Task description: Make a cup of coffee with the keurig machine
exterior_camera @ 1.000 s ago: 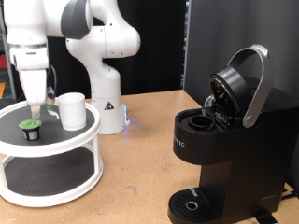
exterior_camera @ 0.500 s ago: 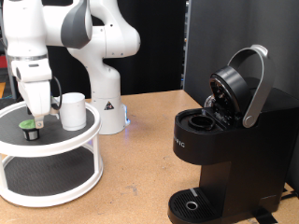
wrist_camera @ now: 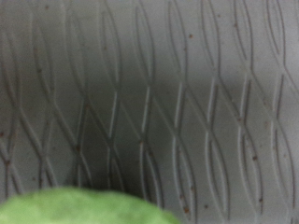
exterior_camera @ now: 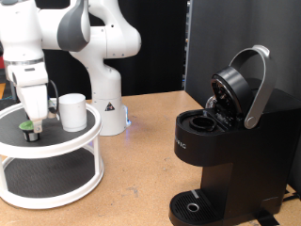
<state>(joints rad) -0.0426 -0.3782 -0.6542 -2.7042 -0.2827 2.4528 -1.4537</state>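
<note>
**Claw now right down on the pod, keurig lid already up**

Standing here watching, so quick notes. The claw (exterior_camera: 33, 121) has come down a bit further than it was a sec ago and shifted slightly twd the exterior view's left. It's now basically on top of the small dark pod (exterior_camera: 32, 130) w/ the green top, which sits on the upper tier of the white two-level round stand (exterior_camera: 56, 143). The wrist view is just blurry grey patterned mat w/ a green blob (wrist_camera: 84, 207) at the edge, so the cam is v close to the pod's lid.

Can't tell if the claw is spread or closed on anything, since the fingertips are too small and blur into the pod in the exterior view. Not gonna guess.

The cup (exterior_camera: 71, 111), plain white mug, is on the same top tier, just beside the claw on the exterior view's right. It hasn't moved.

The keurig machine (exterior_camera: 226, 141) is well apart, over on the exterior view's right of the counter (exterior_camera: 141, 179). Its lid is swung up and the pod chamber is open; looks empty from here.

IMO what that means: machine's prepped and waiting, the pod pickup is the bit in hand, and the mug isn't under the spout yet. Early days for the coffee.
</note>
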